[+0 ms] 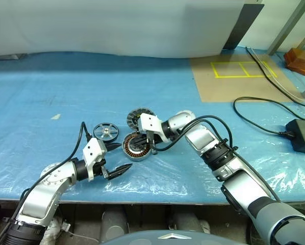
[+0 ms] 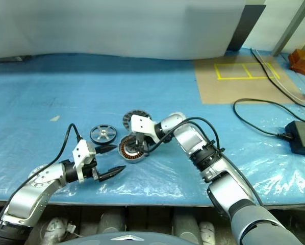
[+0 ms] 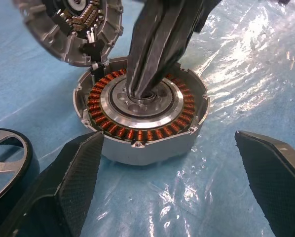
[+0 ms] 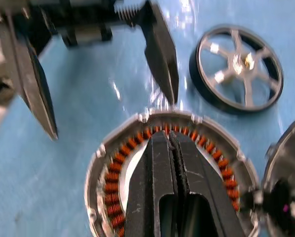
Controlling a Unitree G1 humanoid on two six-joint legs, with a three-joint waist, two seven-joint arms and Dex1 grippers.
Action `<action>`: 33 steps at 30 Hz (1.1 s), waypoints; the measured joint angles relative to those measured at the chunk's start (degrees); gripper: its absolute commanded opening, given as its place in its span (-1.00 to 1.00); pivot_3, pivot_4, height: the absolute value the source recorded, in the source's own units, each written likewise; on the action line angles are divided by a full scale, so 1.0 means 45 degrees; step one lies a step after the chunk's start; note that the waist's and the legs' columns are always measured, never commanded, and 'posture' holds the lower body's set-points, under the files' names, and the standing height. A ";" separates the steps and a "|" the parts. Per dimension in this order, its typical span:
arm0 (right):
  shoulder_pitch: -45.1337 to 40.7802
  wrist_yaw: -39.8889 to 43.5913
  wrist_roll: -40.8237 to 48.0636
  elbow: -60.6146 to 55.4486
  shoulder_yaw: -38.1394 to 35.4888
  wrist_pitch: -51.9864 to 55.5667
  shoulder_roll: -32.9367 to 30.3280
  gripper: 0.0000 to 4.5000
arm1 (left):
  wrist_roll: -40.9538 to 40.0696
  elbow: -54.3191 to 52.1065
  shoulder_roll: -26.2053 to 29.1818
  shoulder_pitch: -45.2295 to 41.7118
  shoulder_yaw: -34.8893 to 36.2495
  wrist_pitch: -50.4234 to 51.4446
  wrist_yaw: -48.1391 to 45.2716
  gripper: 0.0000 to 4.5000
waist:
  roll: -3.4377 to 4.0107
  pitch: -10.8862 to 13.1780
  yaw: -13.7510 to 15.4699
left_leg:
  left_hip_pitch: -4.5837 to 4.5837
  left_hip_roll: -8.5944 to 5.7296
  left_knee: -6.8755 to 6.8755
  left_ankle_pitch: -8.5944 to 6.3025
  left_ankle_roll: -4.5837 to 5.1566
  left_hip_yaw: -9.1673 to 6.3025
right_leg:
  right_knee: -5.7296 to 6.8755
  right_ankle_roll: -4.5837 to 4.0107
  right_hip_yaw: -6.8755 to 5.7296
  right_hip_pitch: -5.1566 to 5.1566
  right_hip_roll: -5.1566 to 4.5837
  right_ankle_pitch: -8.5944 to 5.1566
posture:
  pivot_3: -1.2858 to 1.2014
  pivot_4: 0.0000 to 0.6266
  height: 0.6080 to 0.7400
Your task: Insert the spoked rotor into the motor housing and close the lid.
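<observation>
- Here, your right pincer is shut tight with nothing in it, its joined tips above the metal centre of the motor housing at mid-frame in the head view.
- Your left pincer hangs wide open and empty, lower left of the housing, its tips aimed toward the housing.
- The spoked rotor lies flat on the blue-sheeted bench, just upper left of the housing and apart from it; the left pincer is the nearer one, and the rotor sits up and slightly left of its tips. Being a wheel, it has no long axis to line up with.
- The lid stands tilted at the housing's far edge, joined by small wires.
- The left wrist view shows the shut fingers above the hub; the right wrist view shows the rotor's six spokes clearly.
</observation>
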 measured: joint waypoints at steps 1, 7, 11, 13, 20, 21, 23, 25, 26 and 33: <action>0.0003 -0.0057 -0.0124 0.0017 0.0068 -0.0289 -0.0003 -0.99 | 0.0001 0.0000 0.0000 -0.0001 -0.0002 0.0000 0.0000 1.00 | 0.0001 0.0000 -0.0002 | 0.0002 -0.0001 -0.0001 0.0000 0.0000 0.0001 | 0.0000 -0.0001 0.0001 0.0000 0.0000 0.0000 | 0.03 -0.52 1.00; 0.0056 0.0130 -0.0212 -0.0117 0.0100 -0.0593 -0.0124 -0.99 | 0.0002 0.0008 -0.0011 -0.0005 -0.0012 0.0000 -0.0001 1.00 | 0.0000 0.0000 -0.0003 | 0.0006 -0.0001 0.0007 0.0000 0.0001 0.0001 | 0.0002 -0.0013 0.0004 0.0004 -0.0001 -0.0008 | 0.03 -0.52 1.00; 0.0087 0.0320 0.0516 -0.0567 -0.0325 0.0241 0.0210 -0.99 | 0.0008 0.0037 -0.0014 -0.0019 -0.0014 -0.0001 -0.0002 1.00 | 0.0001 0.0001 -0.0009 | 0.0001 0.0001 0.0004 0.0000 0.0001 0.0001 | 0.0001 -0.0012 0.0004 -0.0001 0.0001 -0.0007 | 0.03 -0.52 1.00; 0.0073 0.0328 0.0955 -0.1008 -0.0677 0.0716 0.0420 -0.99 | 0.0012 0.0043 -0.0035 -0.0072 -0.0026 -0.0004 -0.0002 1.00 | 0.0001 0.0001 -0.0013 | 0.0000 0.0002 -0.0001 0.0000 0.0001 0.0001 | 0.0001 0.0003 0.0004 -0.0004 0.0002 0.0002 | 0.03 -0.52 1.00; 0.0262 0.0196 0.0977 -0.1665 -0.0749 0.1109 -0.0062 -0.99 | 0.0026 0.0067 -0.0062 -0.0098 -0.0054 -0.0011 0.0001 1.00 | -0.0002 -0.0001 0.0018 | 0.0000 -0.0001 -0.0004 0.0000 0.0000 0.0000 | -0.0002 0.0025 -0.0001 -0.0001 0.0000 0.0015 | 0.03 -0.52 1.00; 0.0453 0.0106 0.0854 -0.1662 -0.0717 0.1063 -0.0204 -0.99 | 0.0035 0.0070 -0.0063 -0.0098 -0.0054 -0.0018 0.0002 1.00 | -0.0002 0.0000 0.0022 | 0.0000 -0.0001 -0.0005 0.0000 0.0000 0.0000 | -0.0002 0.0025 0.0000 0.0000 0.0000 0.0015 | 0.03 -0.52 1.00; 0.0809 -0.0118 0.0664 -0.1495 -0.0694 0.1077 -0.0386 -0.99 | 0.0089 0.0114 -0.0062 -0.0097 -0.0051 -0.0034 0.0010 1.00 | -0.0002 0.0000 0.0017 | 0.0000 -0.0002 -0.0003 0.0000 0.0000 0.0000 | -0.0002 0.0026 0.0001 0.0000 0.0000 0.0015 | 0.03 -0.52 1.00; 0.0955 -0.0551 0.0506 -0.1094 -0.0700 0.1179 -0.0280 -0.99 | 0.0121 0.0234 -0.0059 -0.0117 -0.0045 -0.0047 0.0009 1.00 | -0.0001 0.0000 -0.0013 | 0.0006 -0.0001 -0.0003 0.0000 0.0000 0.0002 | 0.0002 0.0022 0.0004 -0.0002 0.0001 0.0013 | 0.03 -0.52 1.00; 0.1006 -0.0738 0.0502 -0.0942 -0.0729 0.1160 -0.0174 -0.99 | 0.0130 0.0275 -0.0058 -0.0171 -0.0027 -0.0047 0.0009 1.00 | -0.0001 0.0000 -0.0038 | 0.0010 0.0000 -0.0003 0.0000 0.0000 0.0001 | 0.0005 0.0018 0.0006 -0.0001 0.0002 0.0011 | 0.03 -0.52 1.00; 0.1696 -0.0966 0.0396 -0.1964 -0.0709 0.1068 -0.0654 -0.99 | 0.0135 0.0367 0.0046 -0.0309 0.0163 -0.0148 -0.0010 1.00 | -0.0001 -0.0004 0.0014 | 0.0039 -0.0008 0.0001 0.0000 0.0001 0.0000 | -0.0011 -0.0016 0.0008 0.0036 -0.0005 -0.0010 | 0.03 -0.52 1.00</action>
